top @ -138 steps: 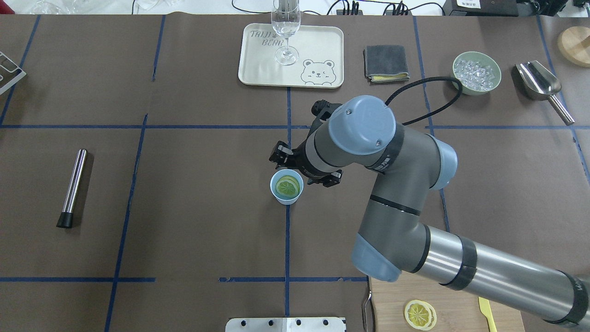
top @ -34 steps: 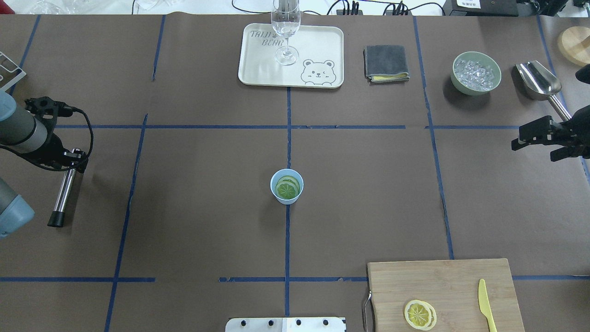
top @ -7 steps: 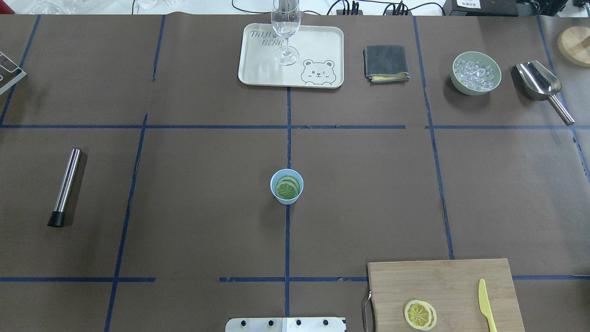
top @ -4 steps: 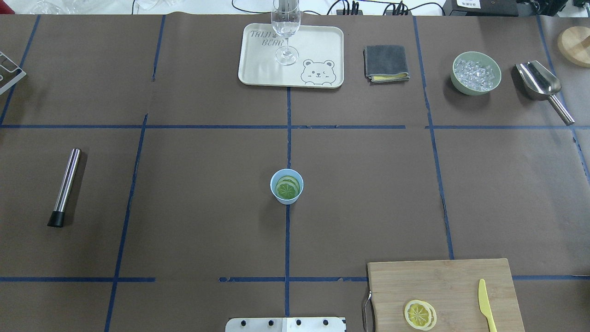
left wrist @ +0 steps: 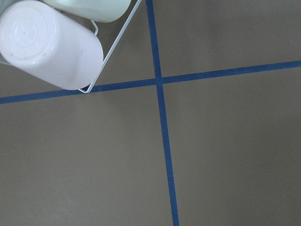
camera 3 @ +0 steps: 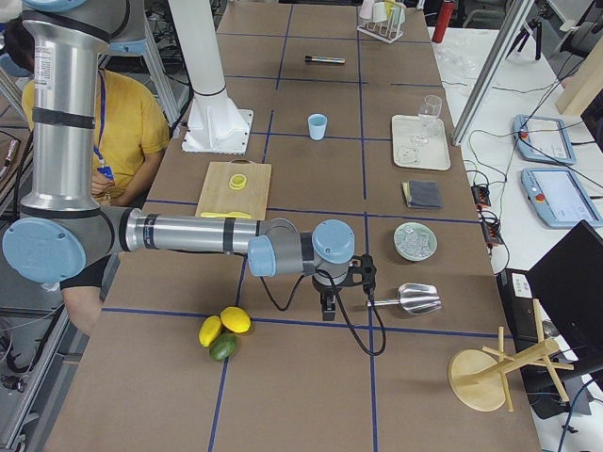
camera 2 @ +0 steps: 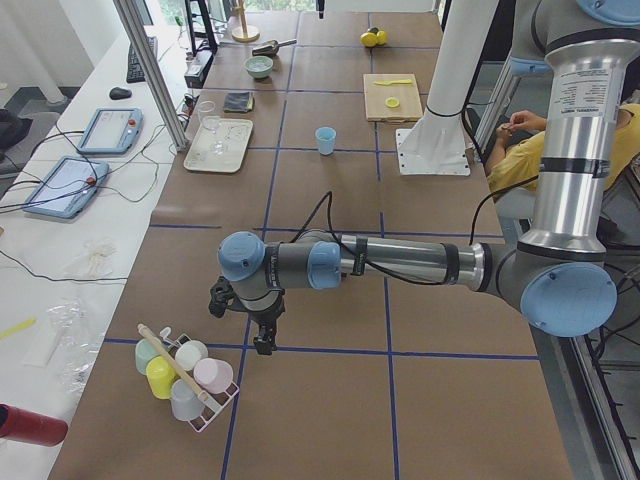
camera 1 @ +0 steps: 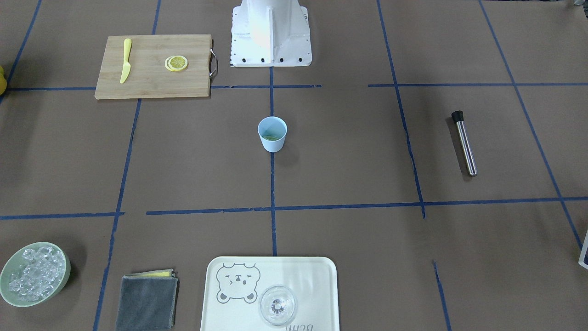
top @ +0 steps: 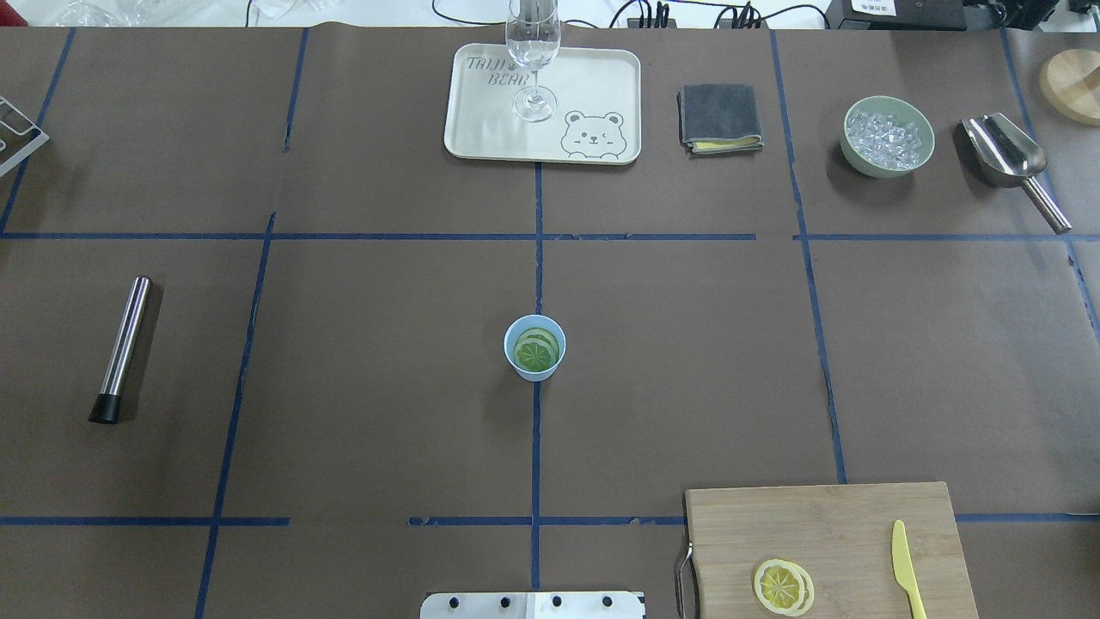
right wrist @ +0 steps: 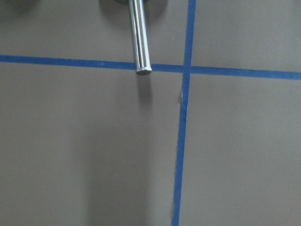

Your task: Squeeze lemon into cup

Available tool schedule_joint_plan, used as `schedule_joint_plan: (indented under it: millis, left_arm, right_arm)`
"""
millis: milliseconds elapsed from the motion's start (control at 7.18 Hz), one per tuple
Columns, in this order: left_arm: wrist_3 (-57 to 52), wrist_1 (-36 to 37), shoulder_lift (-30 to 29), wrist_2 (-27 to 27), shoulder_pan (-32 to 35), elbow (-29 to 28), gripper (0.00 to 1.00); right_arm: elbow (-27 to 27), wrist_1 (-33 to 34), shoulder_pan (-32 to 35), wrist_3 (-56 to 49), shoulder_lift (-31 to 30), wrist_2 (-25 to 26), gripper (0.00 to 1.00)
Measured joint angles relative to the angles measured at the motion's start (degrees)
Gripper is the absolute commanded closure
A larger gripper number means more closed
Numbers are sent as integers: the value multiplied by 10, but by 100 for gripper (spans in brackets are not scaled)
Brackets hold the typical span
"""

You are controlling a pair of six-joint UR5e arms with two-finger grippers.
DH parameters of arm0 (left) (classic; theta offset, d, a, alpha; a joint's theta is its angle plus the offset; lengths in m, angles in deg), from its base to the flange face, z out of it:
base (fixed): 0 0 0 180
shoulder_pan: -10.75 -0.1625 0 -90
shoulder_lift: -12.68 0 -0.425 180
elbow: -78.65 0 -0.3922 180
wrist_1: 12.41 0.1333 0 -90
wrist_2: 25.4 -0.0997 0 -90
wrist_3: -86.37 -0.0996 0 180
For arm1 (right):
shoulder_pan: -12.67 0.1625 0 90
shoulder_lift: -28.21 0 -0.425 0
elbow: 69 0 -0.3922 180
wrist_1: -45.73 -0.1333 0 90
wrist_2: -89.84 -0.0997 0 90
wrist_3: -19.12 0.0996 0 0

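Note:
The light-blue cup stands at the table's middle, also in the front-facing view. Two lemon slices lie inside it and look greenish. More yellow lemon slices lie on the cutting board. My left gripper shows only in the left side view, hanging over the table end by a cup rack; it is open. My right gripper shows only in the right side view, near the metal scoop; it is open too.
A yellow plastic knife lies on the board. A tray with a clear glass, a grey cloth, a bowl of ice and a scoop line the far side. A metal muddler lies left.
The right arm, earlier over the cup, has drawn back. Both arms have left the overhead view. Nothing has moved on the table in the last second.

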Motion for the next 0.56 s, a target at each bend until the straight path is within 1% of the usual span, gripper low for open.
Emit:
schedule_joint_plan:
  millis: [279,557]
  left_arm:
    - [-11,1,2,-17,1,2,0]
    - [-14,1,3,-21,1,3,0]
  right_arm:
    - [29,40,-1,-2,-3,0,0]
    - [35,49,-1,-3,-4,0,0]
